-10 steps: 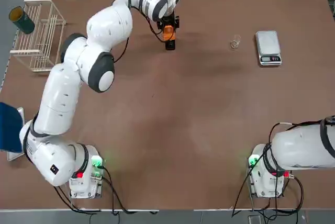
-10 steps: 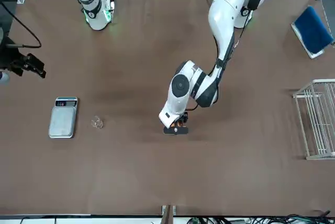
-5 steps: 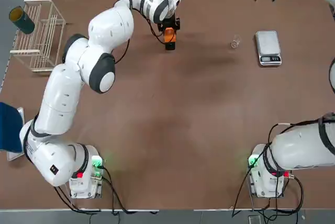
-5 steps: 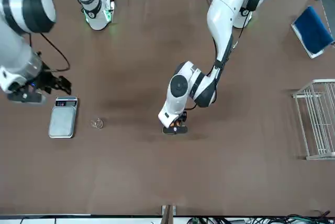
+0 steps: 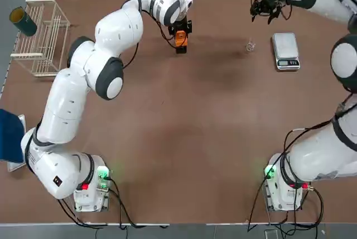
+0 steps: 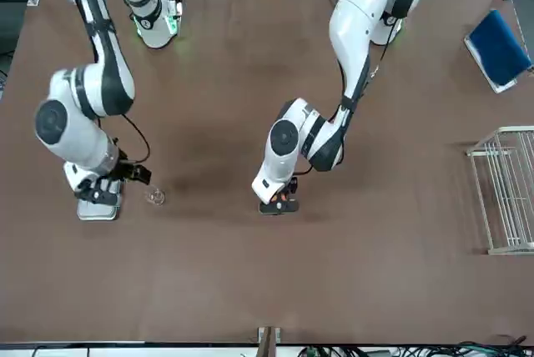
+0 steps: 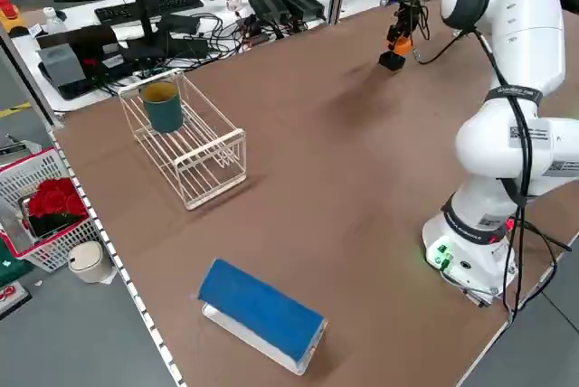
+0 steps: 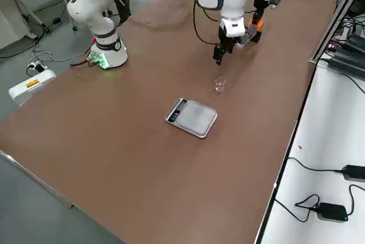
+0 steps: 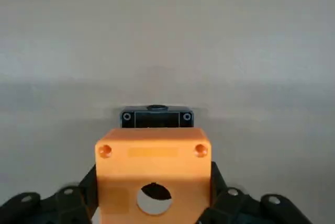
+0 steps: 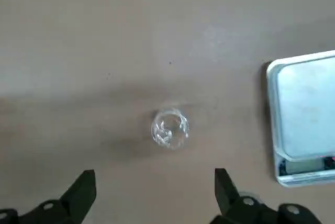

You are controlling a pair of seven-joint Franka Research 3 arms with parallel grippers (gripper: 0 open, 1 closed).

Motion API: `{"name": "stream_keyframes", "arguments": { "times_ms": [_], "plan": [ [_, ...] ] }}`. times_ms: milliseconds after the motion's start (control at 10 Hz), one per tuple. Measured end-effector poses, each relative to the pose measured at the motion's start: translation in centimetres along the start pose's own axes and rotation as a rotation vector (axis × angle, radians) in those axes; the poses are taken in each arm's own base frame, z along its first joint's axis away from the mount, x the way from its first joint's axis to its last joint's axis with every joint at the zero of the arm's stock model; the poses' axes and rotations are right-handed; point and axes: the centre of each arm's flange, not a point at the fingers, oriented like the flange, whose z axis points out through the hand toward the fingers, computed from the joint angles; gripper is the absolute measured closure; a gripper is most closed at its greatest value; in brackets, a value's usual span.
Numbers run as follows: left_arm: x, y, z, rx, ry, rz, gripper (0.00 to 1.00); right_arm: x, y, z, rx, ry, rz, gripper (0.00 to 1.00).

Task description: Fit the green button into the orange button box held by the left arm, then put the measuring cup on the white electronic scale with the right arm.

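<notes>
Bare table all around small cup; scale just beside cup blocks that side. Left arm with orange box well apart.

Desk: plain brown. Button box: orange, on black base. Measuring cup: clear. Scale: silver-white. Rack: cream wire. Mug: dark green, yellow inside. Arms: white, black joints.
</notes>
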Motion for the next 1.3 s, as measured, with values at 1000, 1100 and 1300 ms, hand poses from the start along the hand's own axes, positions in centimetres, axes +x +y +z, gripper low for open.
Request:
{"name": "stream_keyframes", "arguments": {
  "times_ms": [1000,1100,1300],
  "plan": [
    [0.0,-0.1,1.1,-0.001,0.003,-0.017,0.21,-0.1,-2.0,10.6,0.024,0.008,0.069,0.29],
    [0.0,-0.1,1.1,-0.001,0.003,-0.019,0.21,-0.2,-1.9,10.6,0.023,0.006,0.070,0.34],
    [0.0,-0.1,1.1,-0.003,0.005,-0.035,0.21,-0.2,-1.8,10.8,0.021,0.003,0.072,0.38]
  ]
}}
